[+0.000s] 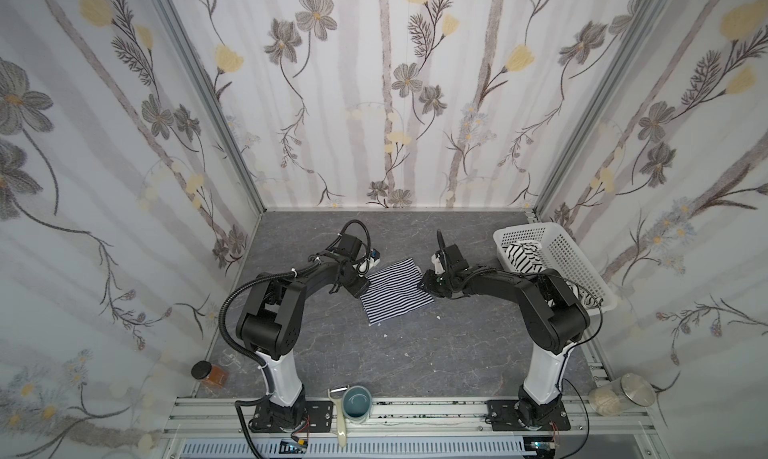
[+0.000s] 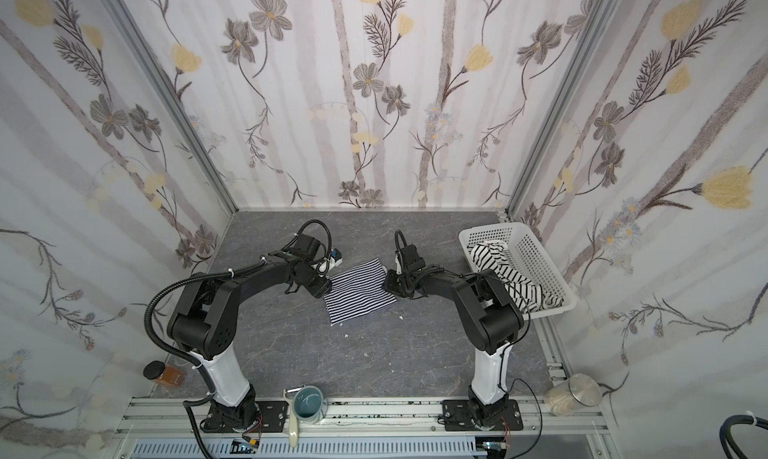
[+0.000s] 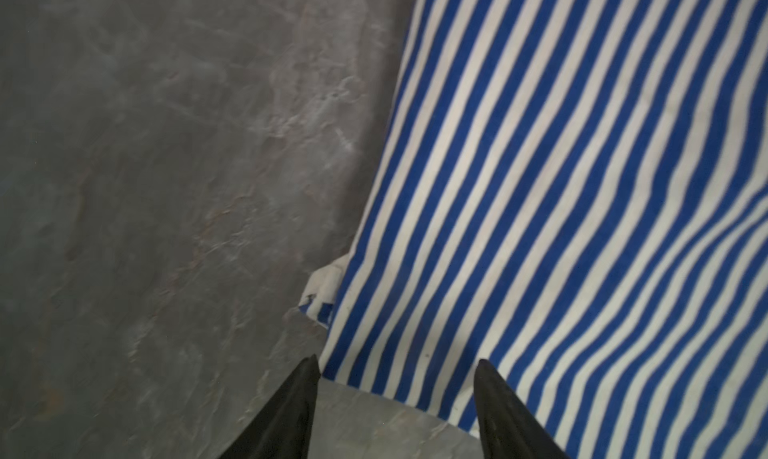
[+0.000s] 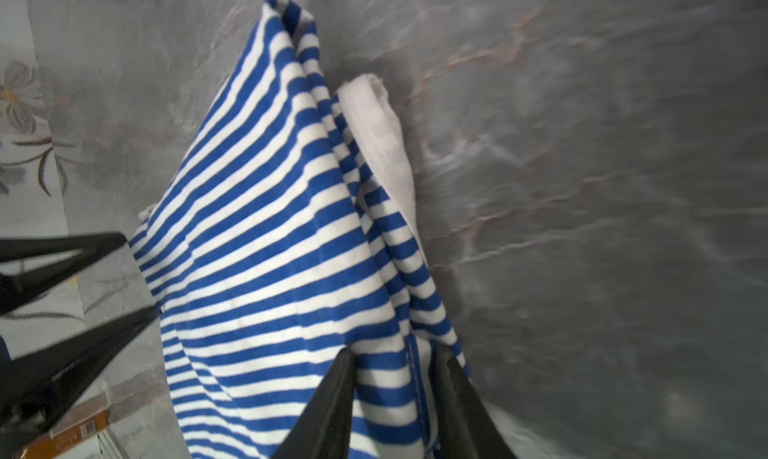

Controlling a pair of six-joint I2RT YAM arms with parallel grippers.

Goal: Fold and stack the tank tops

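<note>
The navy-and-white striped tank top [image 1: 392, 290] [image 2: 357, 290] lies folded on the grey table in both top views. My left gripper [image 1: 360, 289] [image 3: 397, 363] is open at its left edge, its fingertips straddling a corner of the cloth [image 3: 561, 186] without holding it. My right gripper [image 1: 428, 288] [image 4: 395, 353] is shut on the right edge of this top [image 4: 270, 249], which rises in a bunched fold with white trim showing. The white tank top with wide black stripes [image 1: 521, 257] [image 2: 490, 255] lies crumpled in the basket, partly hidden behind the right arm.
The white perforated basket [image 1: 569, 257] stands at the table's right side. Along the front rail are a blue mug [image 1: 358, 403] and a peeler [image 1: 340, 419]. A spice jar [image 1: 208, 373] lies front left, a glass jar [image 1: 623, 394] front right. Flowered walls enclose three sides.
</note>
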